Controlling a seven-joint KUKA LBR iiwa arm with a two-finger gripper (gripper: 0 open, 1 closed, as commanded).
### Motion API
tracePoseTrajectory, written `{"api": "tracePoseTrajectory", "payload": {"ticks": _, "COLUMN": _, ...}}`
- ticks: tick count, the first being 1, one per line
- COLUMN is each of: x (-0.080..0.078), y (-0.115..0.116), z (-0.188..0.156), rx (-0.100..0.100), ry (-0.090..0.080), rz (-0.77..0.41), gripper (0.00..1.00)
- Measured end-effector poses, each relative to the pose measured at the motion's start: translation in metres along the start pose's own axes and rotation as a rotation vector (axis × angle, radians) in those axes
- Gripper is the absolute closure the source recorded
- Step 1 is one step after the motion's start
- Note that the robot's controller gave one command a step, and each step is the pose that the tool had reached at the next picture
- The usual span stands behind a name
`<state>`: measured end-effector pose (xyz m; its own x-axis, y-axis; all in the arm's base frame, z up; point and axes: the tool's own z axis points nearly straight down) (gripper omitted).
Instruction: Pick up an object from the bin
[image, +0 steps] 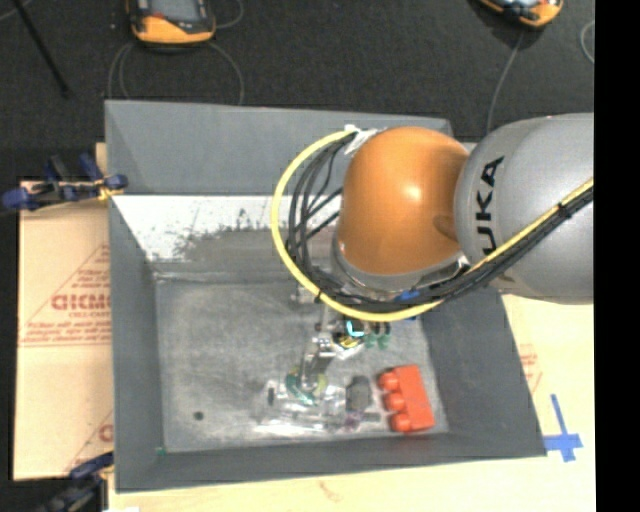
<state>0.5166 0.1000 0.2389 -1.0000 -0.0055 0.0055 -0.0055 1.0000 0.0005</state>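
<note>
Pincer (318, 368) over clear-green clutter (298, 402)

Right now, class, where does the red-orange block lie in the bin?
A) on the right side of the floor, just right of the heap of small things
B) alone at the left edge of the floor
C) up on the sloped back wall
A: the red-orange block lies on the right side of the bin floor, just right of the heap of small things.
</note>
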Motion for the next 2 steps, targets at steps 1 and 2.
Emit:
{"api": "tracePoseTrajectory", "payload": {"ticks": 1, "x": -0.014, "y": -0.022, "z": 0.116, "rx": -0.002, "ry": -0.015, "rz": -0.130, "gripper": 0.00}}
{"api": "tracePoseTrajectory", "payload": {"ticks": 2, "x": 0.026, "y": -0.061, "z": 0.128, "rx": -0.004, "ry": -0.007, "rz": 0.100, "gripper": 0.00}}
